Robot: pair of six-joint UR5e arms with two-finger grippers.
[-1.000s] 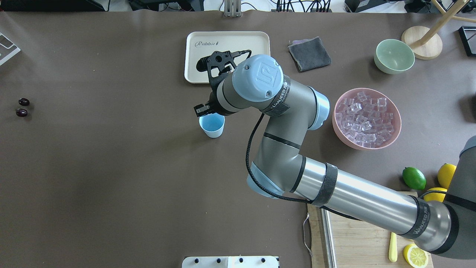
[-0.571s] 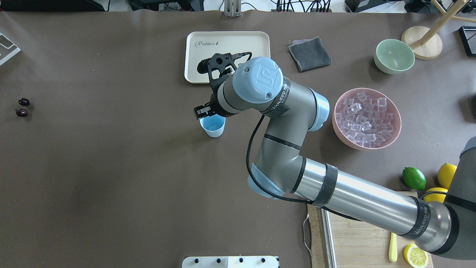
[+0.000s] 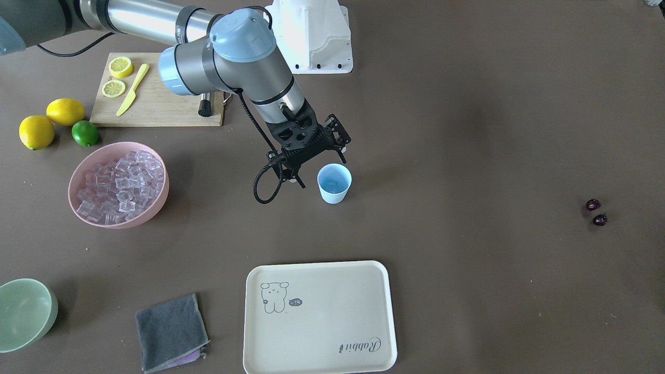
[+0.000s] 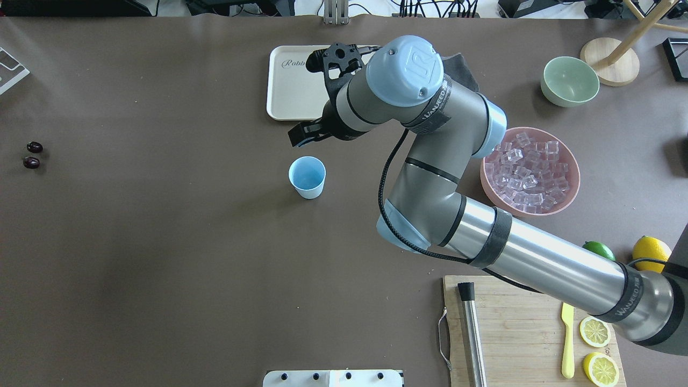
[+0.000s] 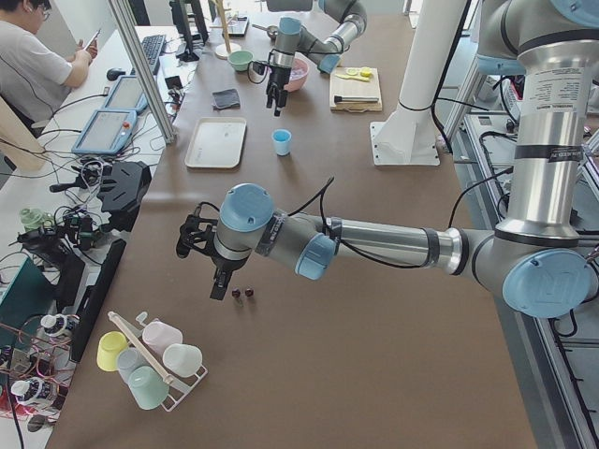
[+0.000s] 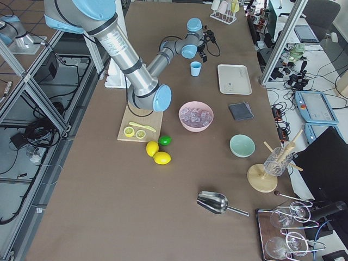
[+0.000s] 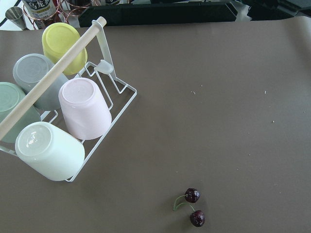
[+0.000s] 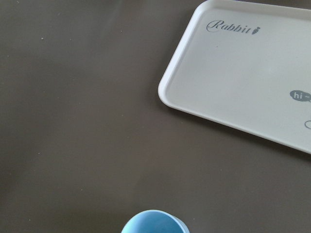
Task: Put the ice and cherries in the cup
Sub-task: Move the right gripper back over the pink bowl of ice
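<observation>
The pale blue cup (image 4: pixel 307 177) stands upright mid-table; it also shows in the front view (image 3: pixel 334 183) and at the bottom edge of the right wrist view (image 8: pixel 153 222). I cannot tell what is inside it. My right gripper (image 4: pixel 296 136) hovers just beyond the cup, towards the tray, apart from it; its jaws look open and empty (image 3: pixel 340 141). The ice (image 4: pixel 529 169) fills the pink bowl (image 4: pixel 483 174). Two cherries (image 4: pixel 33 154) lie far left, also in the left wrist view (image 7: pixel 194 206). My left gripper (image 5: pixel 217 282) hangs close beside them; it looks empty, but I cannot tell whether it is open or closed.
A cream tray (image 4: pixel 285 91) lies beyond the cup. A grey cloth (image 3: pixel 171 330) and green bowl (image 4: pixel 570 80) are far right. A cutting board (image 4: pixel 516 333) with lemon slices, a lime (image 3: pixel 84 133) and lemons sit near right. A cup rack (image 7: pixel 63 111) stands near the cherries.
My right gripper has left its place over the cup and moved up and away toward the tray as the arm swings to the right. The cup and cherries have not moved.
</observation>
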